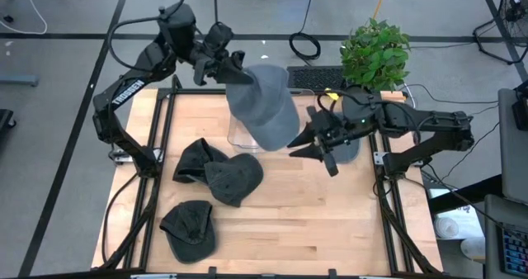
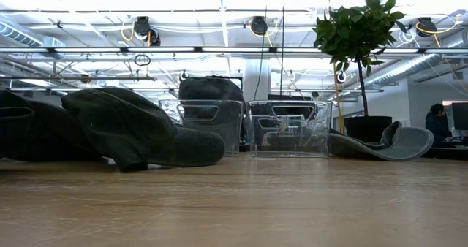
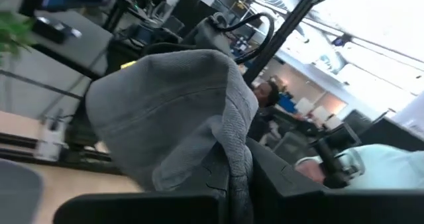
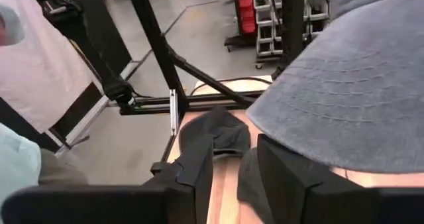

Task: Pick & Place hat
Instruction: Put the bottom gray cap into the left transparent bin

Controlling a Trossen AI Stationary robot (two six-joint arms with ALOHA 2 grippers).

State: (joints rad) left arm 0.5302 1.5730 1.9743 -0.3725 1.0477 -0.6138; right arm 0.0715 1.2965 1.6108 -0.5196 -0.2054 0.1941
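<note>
A light grey hat (image 1: 266, 106) hangs in the air over the table's far middle, with my left gripper (image 1: 233, 67) shut on its far end. Its brim (image 4: 344, 98) points toward the near right. My right gripper (image 1: 299, 149) stands open just beside the brim's edge, fingers pointing toward the table's left with nothing between them. Whether a finger touches the brim I cannot tell. A second light grey hat (image 1: 353, 152) lies on the table under the right arm. My left gripper pinches the bunched cloth at the crown's rear edge (image 3: 228, 168), opposite the brim, between its two fingers. The fingers come nearly level from the table's far left. The hat is lifted clear and droops from the fingers toward the near right, crown bulging forward.
A clear plastic container (image 1: 237, 137) stands under the hanging hat; the low view shows another clear container (image 2: 289, 128) beside it. Three dark hats (image 1: 235, 178) lie on the table's left half. A potted plant (image 1: 375, 52) and a keyboard (image 1: 318, 78) sit at the far right.
</note>
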